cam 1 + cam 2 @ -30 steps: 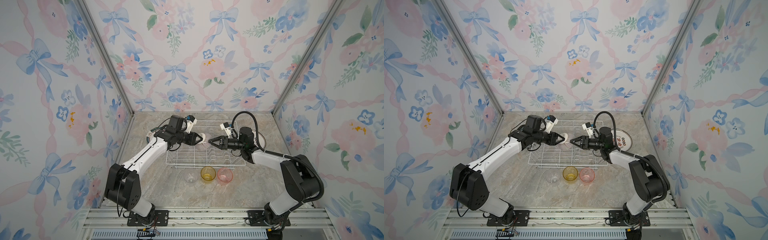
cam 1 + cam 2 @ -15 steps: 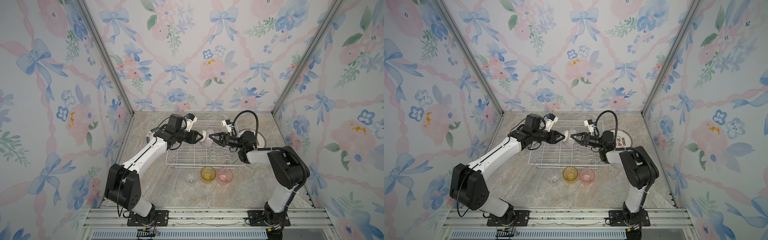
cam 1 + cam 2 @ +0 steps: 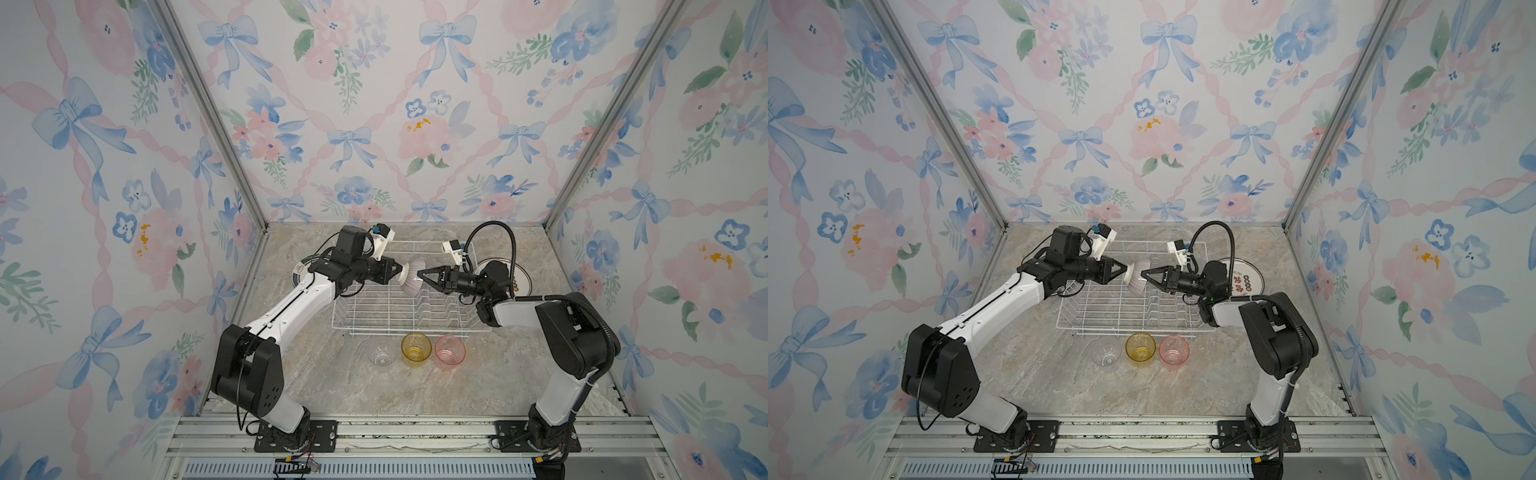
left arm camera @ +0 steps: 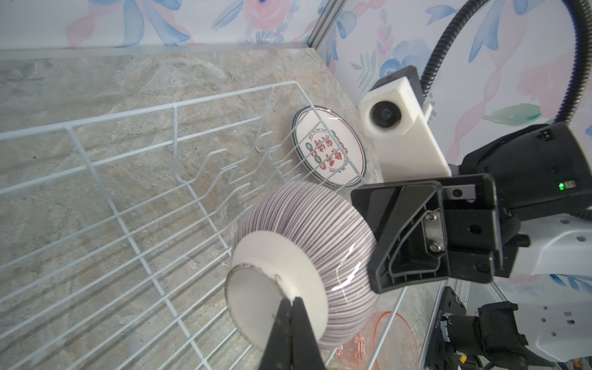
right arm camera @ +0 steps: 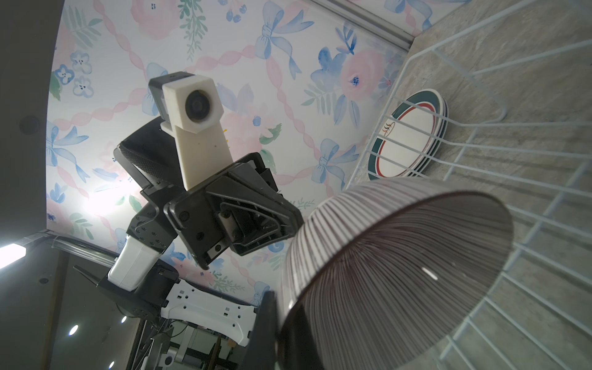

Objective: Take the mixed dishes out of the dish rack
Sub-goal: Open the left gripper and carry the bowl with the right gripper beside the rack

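Left gripper [image 3: 401, 271] tight on bowl [image 3: 413, 286] foot, right gripper [image 3: 419, 275] tight on opposite rim.

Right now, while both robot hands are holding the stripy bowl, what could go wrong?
1. The left hand pinches only the thin foot ring of the ribbed bowl, and the right hand only its rim; either thin grip could slip.
2. If both hands pull apart while shut, the bowl may twist loose and drop into the dish rack.
3. Carried forward too low, it could knock the yellow tumbler standing in front.
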`<act>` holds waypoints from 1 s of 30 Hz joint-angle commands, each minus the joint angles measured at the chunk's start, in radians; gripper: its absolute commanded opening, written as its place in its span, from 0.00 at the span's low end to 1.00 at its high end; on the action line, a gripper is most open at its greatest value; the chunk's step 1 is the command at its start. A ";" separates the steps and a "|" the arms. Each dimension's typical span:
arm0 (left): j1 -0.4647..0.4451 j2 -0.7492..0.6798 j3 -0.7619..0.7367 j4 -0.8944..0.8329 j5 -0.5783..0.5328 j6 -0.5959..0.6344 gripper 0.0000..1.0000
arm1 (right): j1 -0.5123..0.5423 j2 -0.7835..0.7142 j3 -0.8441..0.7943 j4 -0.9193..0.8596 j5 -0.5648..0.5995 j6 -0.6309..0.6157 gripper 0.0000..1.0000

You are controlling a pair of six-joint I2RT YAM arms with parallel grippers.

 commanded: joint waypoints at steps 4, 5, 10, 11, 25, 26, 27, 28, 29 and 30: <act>0.016 -0.057 -0.015 0.002 -0.065 0.013 0.45 | 0.024 -0.202 0.082 -0.504 0.000 -0.419 0.00; 0.018 -0.061 -0.019 0.002 -0.071 0.016 0.51 | 0.033 -0.234 0.105 -0.654 0.023 -0.523 0.00; 0.025 -0.079 -0.035 0.003 -0.105 0.024 0.73 | 0.124 -0.359 0.312 -1.441 0.305 -1.092 0.00; 0.026 -0.081 -0.038 0.003 -0.110 0.026 0.78 | 0.134 -0.369 0.332 -1.500 0.337 -1.127 0.00; 0.050 -0.155 -0.063 0.020 -0.227 0.036 0.98 | 0.249 -0.518 0.465 -1.925 0.899 -1.297 0.00; 0.054 -0.159 -0.064 0.023 -0.227 0.038 0.98 | 0.257 -0.526 0.476 -1.948 0.941 -1.300 0.00; 0.056 -0.163 -0.066 0.025 -0.227 0.038 0.98 | 0.264 -0.532 0.487 -1.975 0.985 -1.303 0.00; 0.058 -0.165 -0.067 0.027 -0.226 0.039 0.98 | 0.272 -0.534 0.498 -2.000 1.019 -1.306 0.00; 0.059 -0.166 -0.068 0.029 -0.228 0.038 0.98 | 0.282 -0.536 0.512 -2.027 1.068 -1.310 0.00; 0.061 -0.168 -0.069 0.030 -0.228 0.040 0.98 | 0.295 -0.537 0.522 -2.054 1.127 -1.314 0.00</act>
